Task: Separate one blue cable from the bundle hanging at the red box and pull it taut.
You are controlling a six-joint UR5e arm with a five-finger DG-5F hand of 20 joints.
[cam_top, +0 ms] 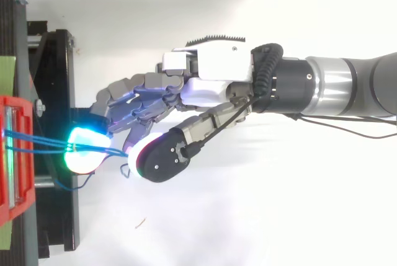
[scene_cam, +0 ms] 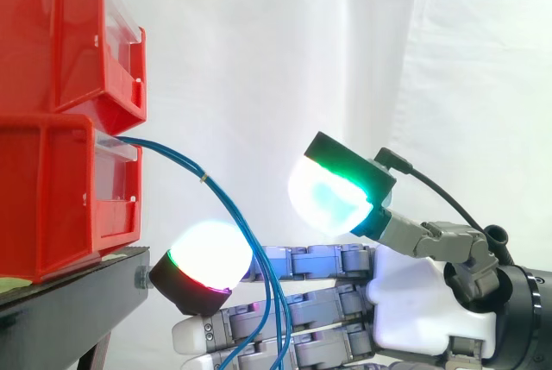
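A bundle of thin blue cables (scene_cam: 226, 206) leaves the front of the lower red bin (scene_cam: 52, 197), arcs to the right and hangs down. My hand (scene_cam: 414, 301) reaches in from the right with straight fingers pointing at the bin, below the bin's lip. The hanging strands cross in front of those fingers (scene_cam: 315, 308). The thumb (scene_cam: 332, 193) is raised well above the fingers, apart from them and right of the cables. From above, the cables (cam_top: 37, 144) run from the bin (cam_top: 15, 154) to a cyan-glowing fingertip (cam_top: 84, 148); one strand continues toward the thumb pad (cam_top: 158, 160). The hand (cam_top: 211, 80) is open.
A second red bin (scene_cam: 60, 34) is stacked on the lower one. Both sit on a black stand (scene_cam: 69, 301) at the left, its edge just beside the fingertips. A white curtain hangs behind, and white floor lies under the arm (cam_top: 347, 86).
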